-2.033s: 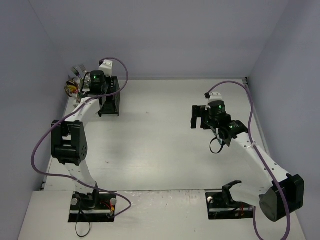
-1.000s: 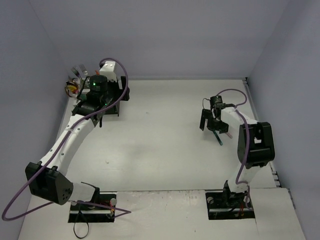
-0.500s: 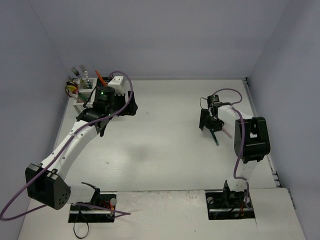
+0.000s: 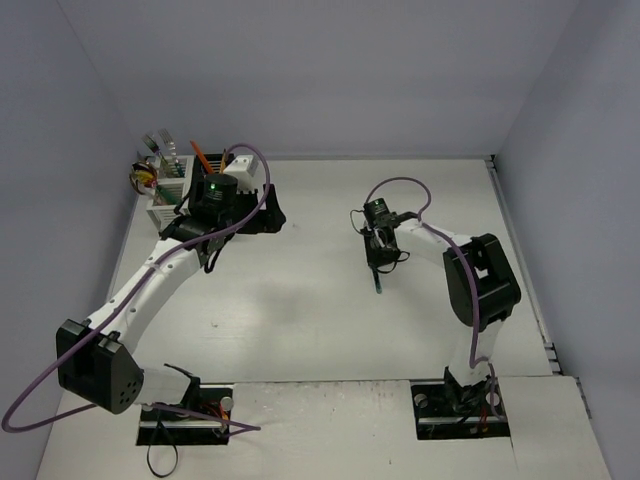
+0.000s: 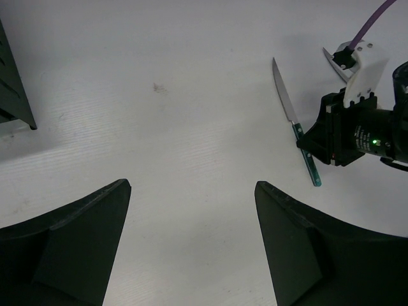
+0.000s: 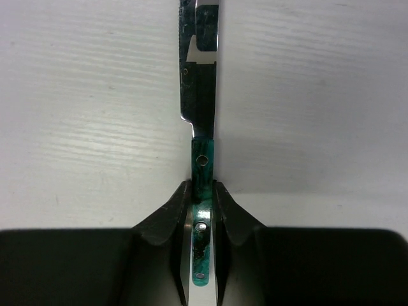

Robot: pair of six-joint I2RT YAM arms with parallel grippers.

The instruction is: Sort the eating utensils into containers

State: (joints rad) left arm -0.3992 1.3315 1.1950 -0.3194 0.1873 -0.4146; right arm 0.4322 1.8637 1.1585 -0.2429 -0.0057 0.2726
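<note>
My right gripper is shut on the teal-patterned handle of a knife, whose blade points away over the white table. From above, that gripper is at mid-table, right of centre, and the knife's handle end sticks out below it. The left wrist view shows the same knife. My left gripper is open and holds nothing; it hovers just right of the containers. The white caddy holds several utensils; an orange-red one stands in the black caddy. Only a corner of the black caddy shows.
Grey walls close the table at the back and on both sides. The right arm's purple cable loops above its wrist. A small dark speck marks the table surface.
The right gripper has closed on the knife and carried it left toward the table's middle. The left gripper has swung right, away from the caddies.
</note>
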